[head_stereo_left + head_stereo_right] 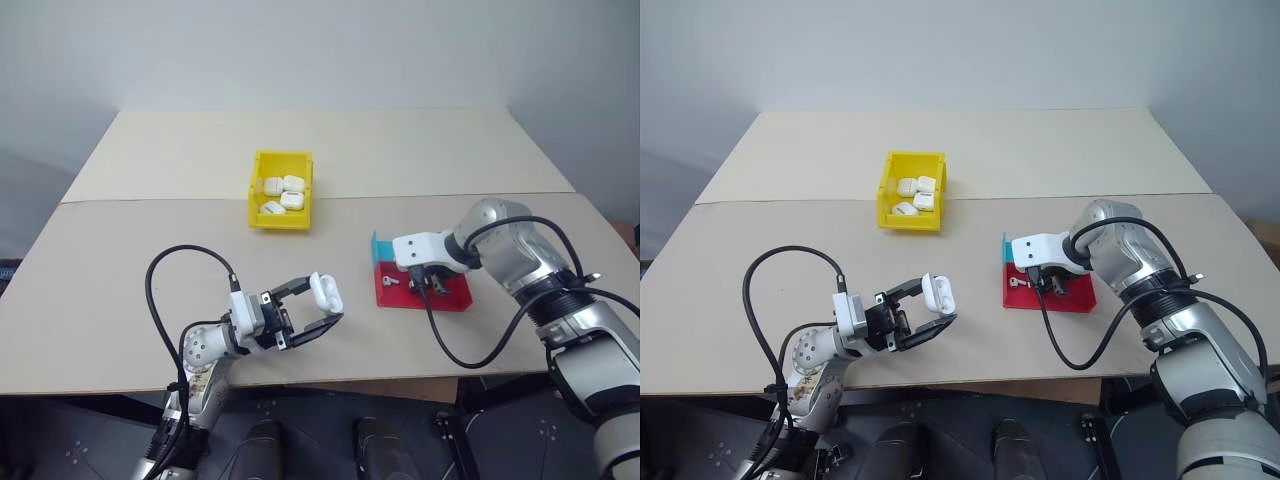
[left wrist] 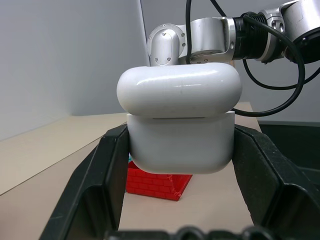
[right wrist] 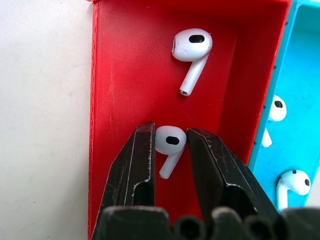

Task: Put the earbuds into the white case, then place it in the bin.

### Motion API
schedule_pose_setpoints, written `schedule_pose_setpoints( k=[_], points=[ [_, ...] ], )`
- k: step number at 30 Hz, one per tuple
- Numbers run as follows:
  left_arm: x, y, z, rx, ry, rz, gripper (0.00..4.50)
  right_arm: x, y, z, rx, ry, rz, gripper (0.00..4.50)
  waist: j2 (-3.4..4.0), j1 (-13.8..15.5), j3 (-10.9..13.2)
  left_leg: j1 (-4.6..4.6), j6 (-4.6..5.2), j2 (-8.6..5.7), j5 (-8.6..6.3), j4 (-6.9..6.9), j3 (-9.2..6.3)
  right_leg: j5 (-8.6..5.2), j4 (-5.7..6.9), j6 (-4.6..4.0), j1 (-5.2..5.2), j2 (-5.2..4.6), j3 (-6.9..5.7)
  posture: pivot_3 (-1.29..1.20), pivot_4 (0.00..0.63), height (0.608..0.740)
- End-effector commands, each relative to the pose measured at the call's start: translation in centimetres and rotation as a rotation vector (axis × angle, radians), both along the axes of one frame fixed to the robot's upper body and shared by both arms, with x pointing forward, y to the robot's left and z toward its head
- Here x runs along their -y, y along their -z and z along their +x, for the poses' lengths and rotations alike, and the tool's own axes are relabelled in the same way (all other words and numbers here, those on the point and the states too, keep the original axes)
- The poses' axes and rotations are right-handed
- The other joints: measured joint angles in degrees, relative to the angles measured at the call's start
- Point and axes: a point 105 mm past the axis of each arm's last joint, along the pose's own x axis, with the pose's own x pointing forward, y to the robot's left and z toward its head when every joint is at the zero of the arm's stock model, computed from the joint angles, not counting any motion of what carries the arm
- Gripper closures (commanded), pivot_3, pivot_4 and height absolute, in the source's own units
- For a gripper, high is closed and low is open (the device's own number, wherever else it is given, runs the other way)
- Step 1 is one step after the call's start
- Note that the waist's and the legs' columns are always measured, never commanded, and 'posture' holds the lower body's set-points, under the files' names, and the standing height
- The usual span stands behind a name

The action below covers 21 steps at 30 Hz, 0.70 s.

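Observation:
My left gripper is shut on the white case and holds it above the table. The case's lid looks raised, and the black fingers press on both of its sides. My right gripper points down into the red tray, where its two fingers close on one white earbud. A second earbud lies loose in the same red compartment. The yellow bin stands further back, left of the table's middle.
Several white cases lie inside the bin. The tray's blue compartment holds two more earbuds. The tray sits at the right of the beige table. Black cables loop off both wrists.

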Motion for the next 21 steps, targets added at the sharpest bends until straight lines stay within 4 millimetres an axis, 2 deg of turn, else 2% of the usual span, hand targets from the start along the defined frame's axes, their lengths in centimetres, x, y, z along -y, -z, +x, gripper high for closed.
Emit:
schedule_pose_setpoints(
  k=[1,3,13,18,21],
  points=[
    [0.2,-1.0,-0.2,0.05,0.01,-0.006,1.72,0.0,-1.2,0.0,0.033,-0.02,0.01,3.38,0.0,0.0,0.0,0.0,0.0,0.0,0.0,0.0,0.0,0.0,0.0,0.0,0.0,0.0,0.0,0.0,0.15,0.74],
    [0.3,-1.1,-0.2,0.05,0.01,-0.006,1.72,0.0,-1.3,0.0,0.037,-0.02,0.014,3.73,0.0,0.0,0.0,0.0,0.0,0.0,0.0,0.0,0.0,0.0,0.0,0.0,0.0,0.0,0.0,0.0,0.15,0.74],
    [0.3,-1.2,-0.2,0.049,0.016,-0.007,1.72,-0.2,-2.1,-0.6,0.051,-0.016,0.052,3.73,0.0,0.04,0.0,-0.01,0.0,0.0,0.0,0.0,-0.01,-0.01,0.0,-0.01,0.0,0.0,-0.01,0.0,0.15,0.74],
    [0.6,-2.2,-0.1,0.055,0.023,-0.034,1.72,-0.1,-4.9,-1.3,0.121,0.027,0.157,3.73,0.01,0.18,0.01,-0.03,0.0,0.0,0.0,0.0,-0.02,-0.01,-0.01,-0.01,-0.02,-0.01,-0.02,0.0,0.15,0.74],
    [0.7,-2.8,-0.1,0.061,0.036,-0.043,1.72,0.1,-8.1,-2.0,0.196,0.088,0.288,3.73,0.01,0.27,0.01,-0.05,-0.01,0.0,0.0,0.0,-0.03,-0.01,-0.01,-0.01,-0.04,-0.01,-0.03,0.0,0.15,0.74]
  ],
)
